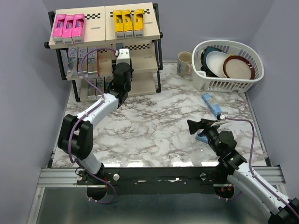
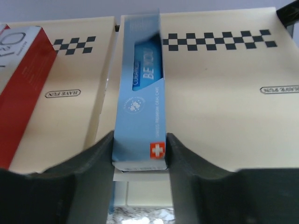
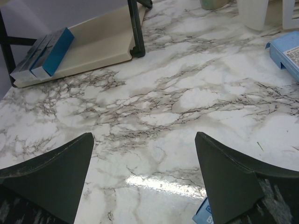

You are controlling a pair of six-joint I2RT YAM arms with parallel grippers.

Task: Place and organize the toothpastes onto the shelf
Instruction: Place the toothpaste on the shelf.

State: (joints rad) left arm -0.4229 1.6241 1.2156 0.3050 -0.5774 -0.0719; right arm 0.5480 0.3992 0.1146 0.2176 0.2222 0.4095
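My left fingers (image 2: pixel 88 172) are pinching a light blue toothpaste carton (image 2: pixel 140 93) by its near end, one finger on each long side. The carton points lengthwise over the middle board of the shelf (image 2: pixel 224 116), close to the seam between the two beige panels. From the wrist view I can't tell whether it rests on the board or hangs just above it. A red and silver carton (image 2: pixel 23 88) lies on the same board to its left.

From above I see three pink cartons (image 1: pixel 69 25) side by side on the left of the top tier and three yellow cartons (image 1: pixel 128 22) on the right. More cartons with blue sides (image 3: pixel 46 51) sit on the bottom board.

My right fingers (image 3: pixel 229 172) are spread wide over the marble surface (image 1: pixel 149 130) with nothing between them. One light blue carton (image 3: pixel 205 217) lies just beside them at the near edge of that view. Another (image 1: pixel 212 105) lies farther off, near the white dish basket (image 1: pixel 224 85) and the mug (image 1: pixel 184 63)
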